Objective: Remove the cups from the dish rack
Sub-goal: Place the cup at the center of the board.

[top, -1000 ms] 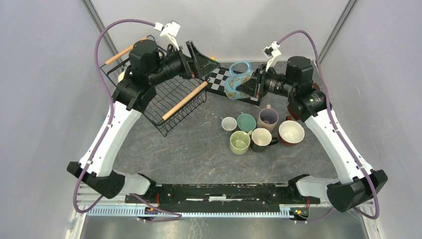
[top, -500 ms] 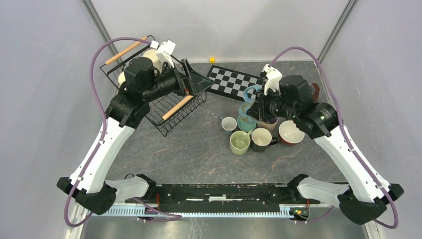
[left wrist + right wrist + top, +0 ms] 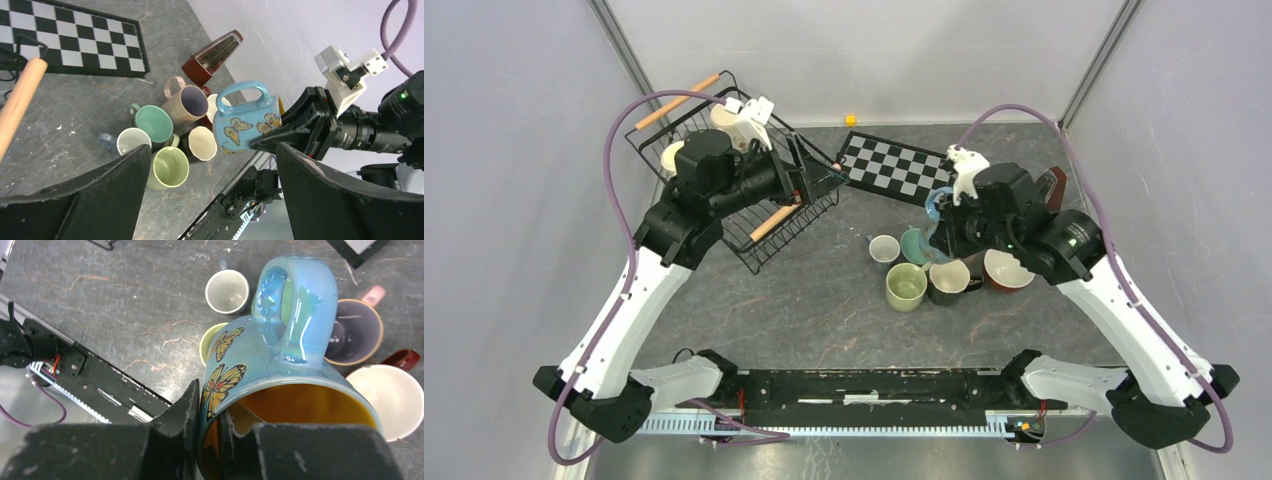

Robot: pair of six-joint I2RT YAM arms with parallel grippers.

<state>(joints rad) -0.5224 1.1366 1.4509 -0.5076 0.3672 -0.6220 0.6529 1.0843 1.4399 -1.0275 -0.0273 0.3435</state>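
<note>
My right gripper (image 3: 212,410) is shut on the rim of a blue butterfly cup (image 3: 280,355) with a yellow inside, one finger inside and one outside. It hangs tilted, handle up, over the group of cups (image 3: 172,140) on the table. From above, only a bit of the blue cup (image 3: 937,203) shows beside the right gripper (image 3: 944,225). The black wire dish rack (image 3: 744,225) stands at the back left with two cream cups (image 3: 672,155) at its far end. My left gripper (image 3: 816,178) is open and empty over the rack's right rim.
On the table stand a grey-white cup (image 3: 884,249), a teal one (image 3: 917,243), a light green one (image 3: 906,286), a cream-lined black one (image 3: 949,278) and a wide white one (image 3: 1009,268). A checkered board (image 3: 894,167) lies behind; a brown metronome (image 3: 212,52) stands by the right arm.
My right arm has carried the blue cup from over the checkered board forward and down over the group of cups. My left gripper has dropped towards the rack's right rim.
</note>
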